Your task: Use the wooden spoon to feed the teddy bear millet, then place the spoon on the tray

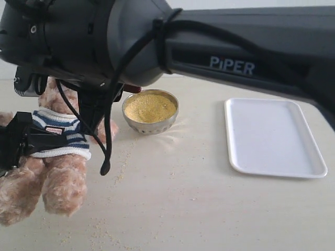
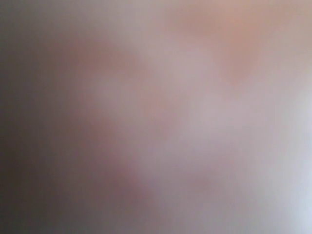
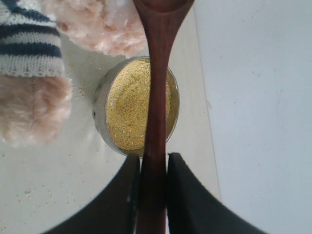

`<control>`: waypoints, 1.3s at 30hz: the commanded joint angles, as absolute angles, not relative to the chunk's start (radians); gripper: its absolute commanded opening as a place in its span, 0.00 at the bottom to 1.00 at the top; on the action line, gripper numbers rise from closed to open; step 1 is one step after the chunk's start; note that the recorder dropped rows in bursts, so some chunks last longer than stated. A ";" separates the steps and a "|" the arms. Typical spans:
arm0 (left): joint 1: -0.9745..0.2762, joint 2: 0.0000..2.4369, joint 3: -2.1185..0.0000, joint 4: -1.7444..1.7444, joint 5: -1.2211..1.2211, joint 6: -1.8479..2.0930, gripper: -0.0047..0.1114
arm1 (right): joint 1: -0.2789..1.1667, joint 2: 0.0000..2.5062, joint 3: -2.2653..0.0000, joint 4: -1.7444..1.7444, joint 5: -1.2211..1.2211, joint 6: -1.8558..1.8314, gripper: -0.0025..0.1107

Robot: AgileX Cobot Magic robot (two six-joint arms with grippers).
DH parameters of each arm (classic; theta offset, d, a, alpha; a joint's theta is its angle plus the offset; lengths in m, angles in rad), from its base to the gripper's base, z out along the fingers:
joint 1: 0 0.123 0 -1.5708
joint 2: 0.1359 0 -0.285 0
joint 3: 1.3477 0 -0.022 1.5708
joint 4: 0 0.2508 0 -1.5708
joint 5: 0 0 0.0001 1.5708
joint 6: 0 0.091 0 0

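Across the pale, wood-grained table (image 1: pixel 183 209) stray yellow grains (image 1: pixel 123 162) lie scattered, thickest in front of the steel bowl (image 1: pixel 152 127) and near the front edge. The bowl stands left of centre in the exterior view, filled almost to its rim with millet (image 1: pixel 150 107). Well apart from it on the right lies the white tray (image 1: pixel 272 138), flat on the table. At the left sits the teddy bear (image 1: pixel 57 178) in its navy-and-white striped shirt, its legs stretched toward the camera and its head hidden behind the arm. Beyond the table's far edge only a strip of plain light wall (image 1: pixel 261 4) shows.

The right arm (image 1: pixel 235 57), a dark bulky link, reaches across the top of the exterior view from the right to above the bear and bowl, with a black cable (image 1: pixel 106 151) dangling from it. The right wrist view shows the right gripper (image 3: pixel 153 158) clamped on the handle of the wooden spoon (image 3: pixel 156 97), one black finger on each side. The handle passes over the millet, and the spoon's oval end lies past the bowl, beside the bear's fluffy fur.

The left gripper (image 1: pixel 36 140) shows as a black shape lying against the bear's striped chest at the left edge. Its own camera gives only a pinkish blur, so I cannot tell whether its jaws grip the bear or merely rest there.
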State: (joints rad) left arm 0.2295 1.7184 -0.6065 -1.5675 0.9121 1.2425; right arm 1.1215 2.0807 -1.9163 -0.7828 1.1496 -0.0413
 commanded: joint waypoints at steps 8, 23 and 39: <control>0.223 1.719 -0.612 -1.590 0.941 1.253 0.08 | 1.156 2.095 -1.916 -0.875 1.198 0.000 0.02; 0.223 1.719 -0.612 -1.590 0.956 1.250 0.08 | 1.177 2.104 -1.916 -0.883 1.213 0.053 0.02; 0.223 1.719 -0.612 -1.588 0.938 1.250 0.08 | 1.199 2.067 -1.916 -0.896 1.221 -0.026 0.02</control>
State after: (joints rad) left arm 0.2295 1.7184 -0.6065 -1.5784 0.9225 1.2425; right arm 1.1781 2.0858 -1.9163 -0.8768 1.2155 0.0000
